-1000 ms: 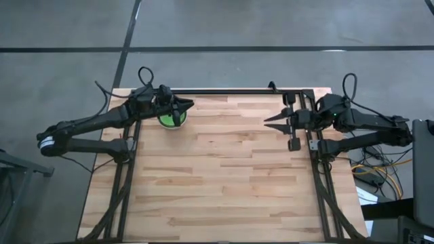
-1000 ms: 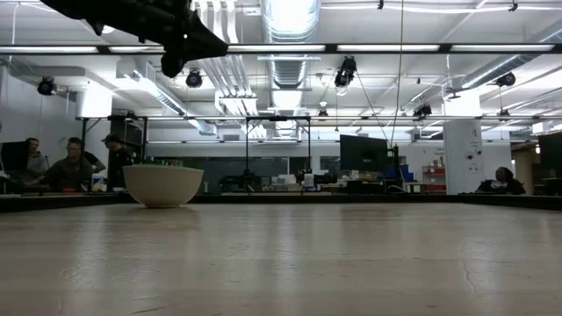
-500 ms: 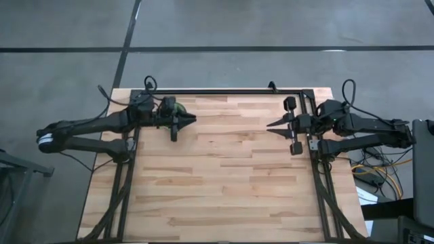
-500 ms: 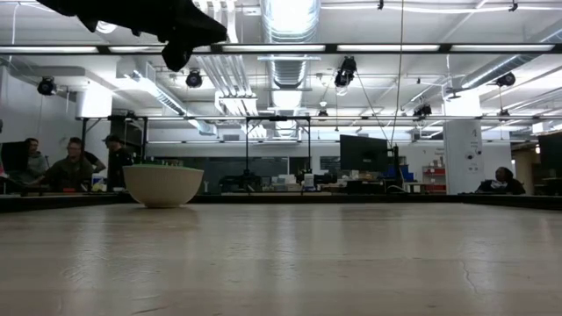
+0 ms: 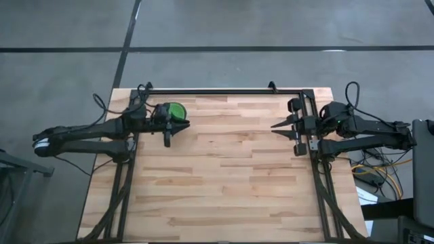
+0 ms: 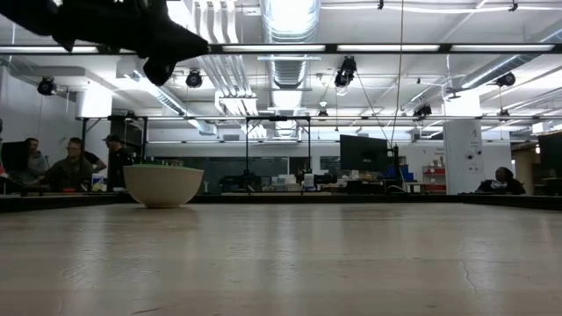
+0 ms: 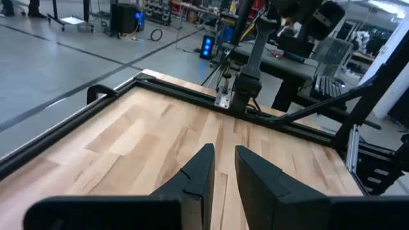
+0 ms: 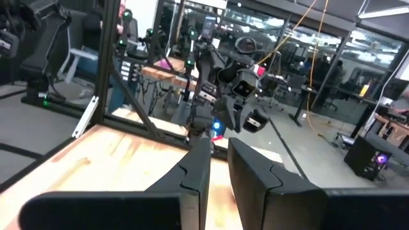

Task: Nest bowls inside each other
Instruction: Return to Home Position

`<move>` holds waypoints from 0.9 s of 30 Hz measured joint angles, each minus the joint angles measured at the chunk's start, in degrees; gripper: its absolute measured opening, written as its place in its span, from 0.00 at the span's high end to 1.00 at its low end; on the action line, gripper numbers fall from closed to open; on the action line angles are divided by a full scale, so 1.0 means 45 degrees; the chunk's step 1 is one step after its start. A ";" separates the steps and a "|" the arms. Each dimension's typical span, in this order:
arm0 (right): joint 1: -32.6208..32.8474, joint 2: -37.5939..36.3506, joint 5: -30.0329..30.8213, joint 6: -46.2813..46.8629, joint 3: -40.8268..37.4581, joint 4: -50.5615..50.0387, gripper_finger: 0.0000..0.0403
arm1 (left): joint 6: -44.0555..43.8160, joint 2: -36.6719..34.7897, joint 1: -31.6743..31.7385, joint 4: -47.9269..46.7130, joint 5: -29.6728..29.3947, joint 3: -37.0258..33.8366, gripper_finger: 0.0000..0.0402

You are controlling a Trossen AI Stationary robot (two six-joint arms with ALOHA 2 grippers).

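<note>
Bowls, nested, upper left of table; left gripper beside them, right gripper upper right: both nearly closed, empty, still moving.

a large green part of the bowls shows from above, just behind the left gripper, arm covering the rest. low view gives one whitish-grey bowl wall with a green rim on top; how many are nested can't be told. left gripper is cut off by that view's top edge. both wrist views lose the finger bases at the bottom edge.
</note>
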 joint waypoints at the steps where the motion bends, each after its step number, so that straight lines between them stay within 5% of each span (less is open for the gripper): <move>1: 0.0000 -0.0014 0.0006 -0.0033 -0.0096 0.0007 0.87 | -0.0069 -0.0092 0.0000 0.0353 0.0000 -0.0311 0.83; 14: -0.0005 -0.1239 0.0058 0.0460 -0.1957 0.1436 0.87 | -0.0935 -0.1209 0.0005 0.5005 0.0048 -0.4307 0.83; 27: -0.0005 -0.1873 0.0151 0.1376 -0.3889 0.2464 0.87 | 0.0294 -0.1480 0.0005 0.5451 0.0431 -0.5057 0.83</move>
